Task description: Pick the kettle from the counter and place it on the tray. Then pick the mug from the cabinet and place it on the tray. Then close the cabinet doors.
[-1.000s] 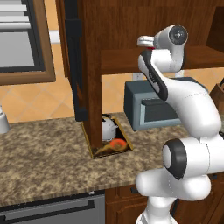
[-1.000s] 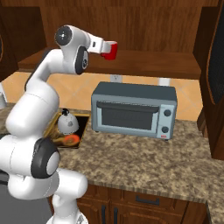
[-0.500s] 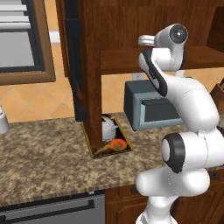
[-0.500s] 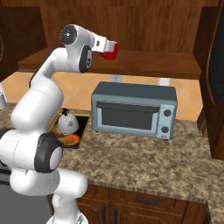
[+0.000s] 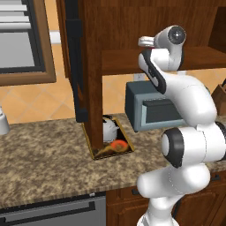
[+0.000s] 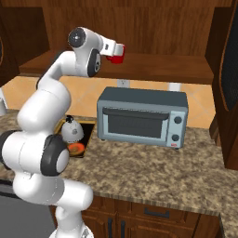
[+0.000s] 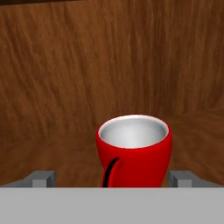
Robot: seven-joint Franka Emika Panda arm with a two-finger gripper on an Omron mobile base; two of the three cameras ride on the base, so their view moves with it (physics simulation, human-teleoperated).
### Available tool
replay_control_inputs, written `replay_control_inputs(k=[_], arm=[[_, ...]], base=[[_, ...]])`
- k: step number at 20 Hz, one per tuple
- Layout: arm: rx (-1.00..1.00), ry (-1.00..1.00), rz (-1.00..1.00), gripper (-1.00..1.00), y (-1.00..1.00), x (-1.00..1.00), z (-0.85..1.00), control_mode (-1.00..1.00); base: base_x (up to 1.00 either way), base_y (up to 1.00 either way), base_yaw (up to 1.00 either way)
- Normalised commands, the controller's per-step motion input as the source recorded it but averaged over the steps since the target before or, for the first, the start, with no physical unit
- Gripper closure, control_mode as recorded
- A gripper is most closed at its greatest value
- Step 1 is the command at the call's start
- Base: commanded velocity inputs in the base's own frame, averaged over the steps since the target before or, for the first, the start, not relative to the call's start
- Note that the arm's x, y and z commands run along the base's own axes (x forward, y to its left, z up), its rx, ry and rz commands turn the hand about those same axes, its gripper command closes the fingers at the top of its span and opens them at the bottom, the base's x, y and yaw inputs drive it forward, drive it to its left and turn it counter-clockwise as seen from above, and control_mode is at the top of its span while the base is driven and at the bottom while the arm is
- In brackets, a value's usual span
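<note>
While the white arm reaches up into the large dark reddish-brown wooden wall cabinet [image 6: 158,28], the two-finger gripper [image 6: 116,52] sits at the level of the inner shelf [image 6: 162,69] with the small bright red mug [image 6: 117,52] at its tip. Hand view: red mug [image 7: 134,151] upright, pale inside visible, dark-edged side handle facing the camera at lower left. Two grey finger tips [image 7: 43,178] stand on either side of the mug, the left with a visible gap to its wall, the right close against it; whether the gripper [image 7: 113,179] holds the mug I cannot tell. Whether the mug base rests on the shelf board I cannot tell.

Left base view: one tall dark wood-framed cabinet door [image 5: 75,62] with black panel stands swung out toward the camera, partly in front of the tray. Right base view: second door [image 6: 228,83] open at the right edge.

Small rectangular tray with yellow-gold rim [image 5: 128,142] lies on the speckled brown and tan granite counter [image 5: 44,163], just left of the grey toaster oven [image 6: 142,116]. Small squat white-grey kettle with dark lid [image 6: 72,130] stands on the tray [image 6: 62,124], beside a round orange object. Kettle [image 5: 109,128] partly hidden by the door edge in the left base view.
</note>
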Motion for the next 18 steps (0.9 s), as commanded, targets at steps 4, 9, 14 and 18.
replay_control_inputs(k=[4, 9, 14, 18], arm=[[0.00, 0.00, 0.00, -1.00, -0.06, 0.18, -0.05, -1.00], [0.00, 0.00, 0.00, -1.00, -0.05, 0.15, -0.06, -1.00], [0.00, 0.00, 0.00, -1.00, -0.06, 0.16, -0.07, -1.00], [0.00, 0.00, 0.00, -1.00, -0.04, 0.13, -0.10, -1.00]], base=[[0.00, 0.00, 0.00], [0.00, 0.00, 0.00], [0.00, 0.00, 0.00], [0.00, 0.00, 0.00]])
